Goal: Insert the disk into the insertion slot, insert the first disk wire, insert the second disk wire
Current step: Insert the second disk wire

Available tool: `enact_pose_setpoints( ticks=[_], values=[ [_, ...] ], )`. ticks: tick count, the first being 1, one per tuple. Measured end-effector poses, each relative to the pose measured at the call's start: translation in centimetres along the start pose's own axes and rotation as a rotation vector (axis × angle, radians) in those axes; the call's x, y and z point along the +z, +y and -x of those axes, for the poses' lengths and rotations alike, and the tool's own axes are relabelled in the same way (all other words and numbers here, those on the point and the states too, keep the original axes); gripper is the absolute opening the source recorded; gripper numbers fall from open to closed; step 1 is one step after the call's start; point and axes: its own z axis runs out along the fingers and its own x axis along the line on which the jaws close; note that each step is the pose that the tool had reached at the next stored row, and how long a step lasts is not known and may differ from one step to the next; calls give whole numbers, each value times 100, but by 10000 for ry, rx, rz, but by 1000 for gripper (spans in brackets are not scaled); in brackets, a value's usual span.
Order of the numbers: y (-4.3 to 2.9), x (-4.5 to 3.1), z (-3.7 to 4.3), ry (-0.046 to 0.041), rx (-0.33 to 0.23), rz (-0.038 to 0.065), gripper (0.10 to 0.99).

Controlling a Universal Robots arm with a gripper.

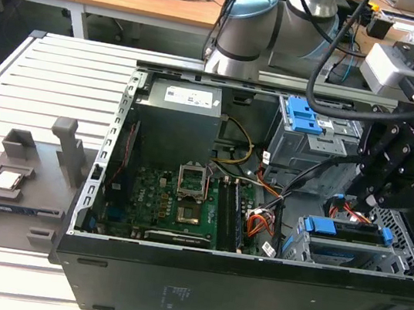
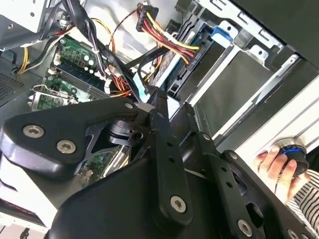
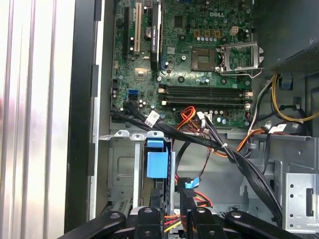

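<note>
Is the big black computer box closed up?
No, the computer case is open, and the green circuit board shows inside it.

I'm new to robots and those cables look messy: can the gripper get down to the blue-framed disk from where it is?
Probably yes. The gripper hangs just above the disk, which sits in the insertion slot with its upper side uncovered. Black cables run close alongside and might brush it.

Matt black case [image 1: 210,288], blue plastic latch [image 1: 304,113], ribbed bare-metal table [image 1: 47,76].
</note>
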Motion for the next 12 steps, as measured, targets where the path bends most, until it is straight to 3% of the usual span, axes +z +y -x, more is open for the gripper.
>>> enact_pose_setpoints(
  ticks=[7,9,12],
  values=[
    [81,38,104,0,0,1,302],
    [106,79,179,0,0,1,302],
    [114,124,214,2,-4,0,302]
  ],
)
